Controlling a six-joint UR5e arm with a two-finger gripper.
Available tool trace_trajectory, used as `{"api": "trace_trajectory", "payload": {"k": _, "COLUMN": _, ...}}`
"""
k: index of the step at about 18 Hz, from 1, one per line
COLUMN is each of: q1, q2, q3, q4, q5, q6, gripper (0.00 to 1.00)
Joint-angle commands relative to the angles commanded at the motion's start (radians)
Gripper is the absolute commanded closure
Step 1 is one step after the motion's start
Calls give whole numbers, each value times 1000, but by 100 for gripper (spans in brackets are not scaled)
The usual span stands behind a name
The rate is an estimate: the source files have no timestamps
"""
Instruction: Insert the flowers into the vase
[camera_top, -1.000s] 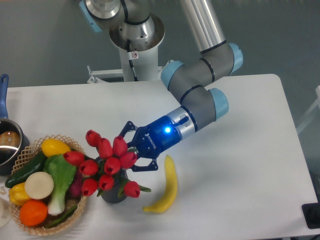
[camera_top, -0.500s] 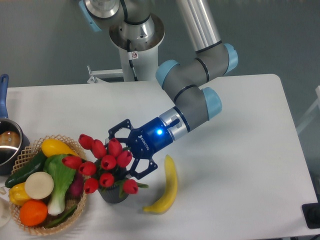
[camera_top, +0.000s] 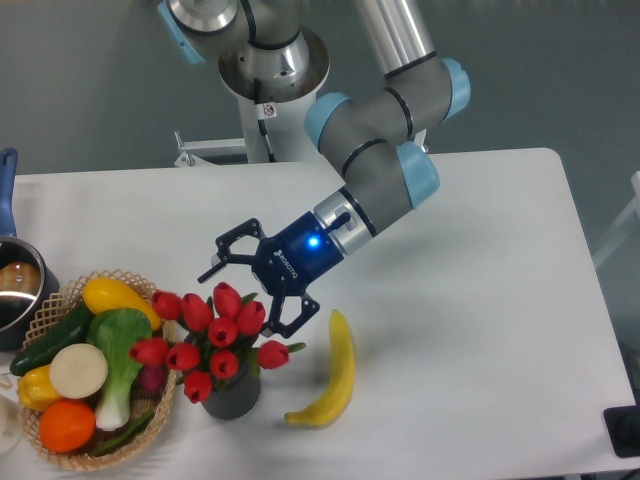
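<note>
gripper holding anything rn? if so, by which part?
Nothing. The gripper is open, fingers spread just above the flowers, which stand in the vase.

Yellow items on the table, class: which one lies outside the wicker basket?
The banana. It lies bare on the white table, right of the vase, while the other yellow items sit inside the basket.

Glossy plastic-looking flowers, matt vase

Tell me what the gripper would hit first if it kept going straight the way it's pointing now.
Probably the flowers: the open gripper points down-left at the tulip heads standing in the vase. Depth is unclear from this single view.
</note>
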Motion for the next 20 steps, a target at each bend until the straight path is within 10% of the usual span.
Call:
{"api": "trace_trajectory", "payload": {"k": 4, "q1": 20, "q2": 29, "q3": -12, "q4": 0, "q5": 47, "q6": 0, "gripper": 0}}
{"api": "trace_trajectory", "payload": {"k": 13, "q1": 136, "q2": 54, "q3": 176, "q4": 3, "q5": 723, "q6": 15, "gripper": 0}}
{"api": "trace_trajectory", "payload": {"k": 20, "q1": 193, "q2": -8, "q3": 252, "q4": -8, "q5": 1012, "q6": 149, "gripper": 0}}
